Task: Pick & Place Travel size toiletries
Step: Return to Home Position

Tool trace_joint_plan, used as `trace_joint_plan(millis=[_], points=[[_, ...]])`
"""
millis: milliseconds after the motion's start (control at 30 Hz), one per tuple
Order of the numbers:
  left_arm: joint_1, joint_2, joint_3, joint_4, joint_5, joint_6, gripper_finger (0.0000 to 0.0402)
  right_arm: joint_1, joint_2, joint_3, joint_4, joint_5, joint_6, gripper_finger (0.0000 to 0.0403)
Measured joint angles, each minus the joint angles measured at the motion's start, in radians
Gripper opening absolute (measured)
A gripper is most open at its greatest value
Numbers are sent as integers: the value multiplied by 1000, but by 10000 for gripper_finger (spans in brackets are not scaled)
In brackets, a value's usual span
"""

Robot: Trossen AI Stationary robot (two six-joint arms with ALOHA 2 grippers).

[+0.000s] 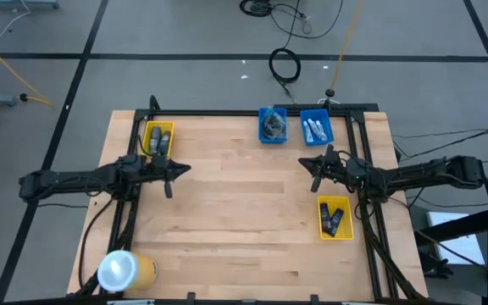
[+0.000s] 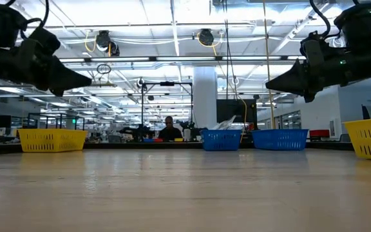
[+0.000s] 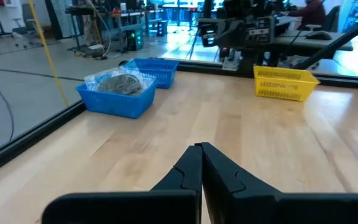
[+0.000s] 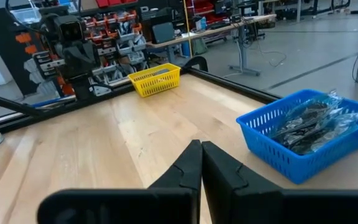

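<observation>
The toiletries lie in bins. Dark items in clear bags fill one blue bin, and white tubes fill the blue bin beside it. Dark bottles lie in the yellow bin at the right and in the yellow bin at the far left. My left gripper hangs shut over bare wood left of centre. My right gripper hangs shut right of centre, near the blue bins. In the low view both are above the tabletop, the left gripper and the right gripper.
A big yellow tub with a white lid lies at the table's near left corner. A black frame runs along the far edge and both sides. Bare wood lies between the two arms and toward the near edge.
</observation>
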Motion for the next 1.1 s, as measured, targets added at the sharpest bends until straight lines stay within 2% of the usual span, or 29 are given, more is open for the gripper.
trace_joint_plan(millis=[167, 300, 400, 667, 800, 1100], points=[[0, -195, 5, -183, 15, 7, 1, 0, 0, 0, -13, 0, -2, 3], [-18, -268, 6, -181, 55, 60, 1, 0, 0, -11, -12, 0, -7, 4], [-45, -263, 6, -181, 48, 84, 5, 0, 0, -22, -10, 0, -10, 4], [-107, -230, 6, -181, 81, -18, 7, 0, 0, -34, -11, 1, -10, 4], [-114, -230, 5, -179, 81, -12, 2, 0, 0, -34, -10, 1, -10, 4], [-113, -219, 4, 86, 70, -29, 31, 0, 0, -36, -11, 2, -10, 4]])
